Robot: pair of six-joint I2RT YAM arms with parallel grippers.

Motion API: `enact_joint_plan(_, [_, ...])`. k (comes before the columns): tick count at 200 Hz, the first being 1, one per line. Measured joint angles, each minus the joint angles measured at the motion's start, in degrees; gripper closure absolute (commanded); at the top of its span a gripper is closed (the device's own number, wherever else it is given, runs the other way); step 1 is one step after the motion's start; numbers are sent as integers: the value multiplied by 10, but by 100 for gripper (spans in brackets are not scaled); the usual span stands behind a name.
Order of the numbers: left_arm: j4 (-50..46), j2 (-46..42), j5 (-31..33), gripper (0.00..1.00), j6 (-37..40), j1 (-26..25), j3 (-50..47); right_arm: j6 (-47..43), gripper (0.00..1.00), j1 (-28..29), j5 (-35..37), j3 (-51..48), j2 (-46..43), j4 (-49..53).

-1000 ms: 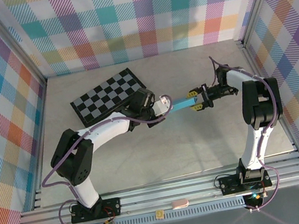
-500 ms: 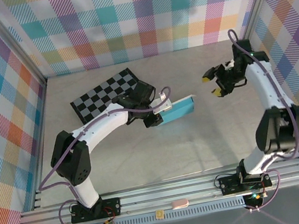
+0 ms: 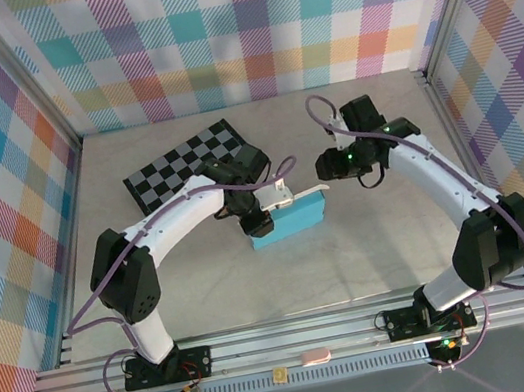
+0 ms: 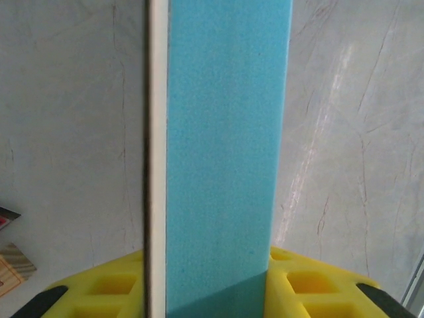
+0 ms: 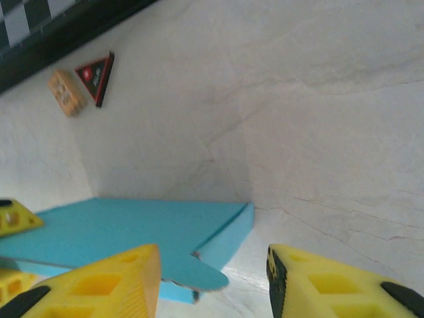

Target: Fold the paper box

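Paper box [image 3: 292, 221], slim, thin teal-blue cardboard with a white edge. It sits near the middle of the pale marbled tabletop [image 3: 376, 267], long axis running roughly 8 to 2 o'clock in the top view. Cannot tell whether it rests on the surface or is held just clear. The black-and-grey checkered board [image 3: 185, 164] lies at 10 o'clock from it, apart.

Left gripper [image 3: 264, 218] is at the box's 8 o'clock end. In the left wrist view the teal panel rises straight from between the yellow fingers, so these jaws are pinching the box.

Right gripper [image 3: 326, 166] is at 1 o'clock of the box, near its far corner, not touching. In the right wrist view its yellow fingers [image 5: 136, 262] stand wide apart with nothing between them: jaws spread. Ahead of them the box end looks open, with a rounded tuck flap [image 5: 199, 275] sticking out loose. Beyond, at 11 o'clock, a small dark triangular piece [image 5: 98, 73] and a small tan block [image 5: 66, 91] lie by the board's edge.

Judgement: the end closure is not finished, and the flap likely needs tucking.

Risks:
- The box has one pinch at one end only, so a push at the far end could swing or slide it in the grip.
- The card is thin. A finger landing off the crease would buckle the wall rather than fold the flap.
- Spread jaws coming in low could snag the flap edge and open the end wider.
- A hard left clamp could flatten the tube and leave the flap nowhere to go.
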State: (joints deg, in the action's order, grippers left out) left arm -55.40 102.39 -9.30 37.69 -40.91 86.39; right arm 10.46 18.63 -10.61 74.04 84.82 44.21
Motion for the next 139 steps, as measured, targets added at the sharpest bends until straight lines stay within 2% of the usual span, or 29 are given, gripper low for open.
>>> enact_joint_plan(77, [1, 13, 9, 59, 11, 18, -4, -123, 52, -7, -53, -20, -9, -5])
enact_joint_plan(109, [7, 19, 9, 60, 11, 18, -3, -145, 54, -7, -53, -19, 0, -3])
enact_joint_plan(139, [16, 21, 9, 61, 11, 18, -2, -161, 63, -7, -54, -7, 31, 9])
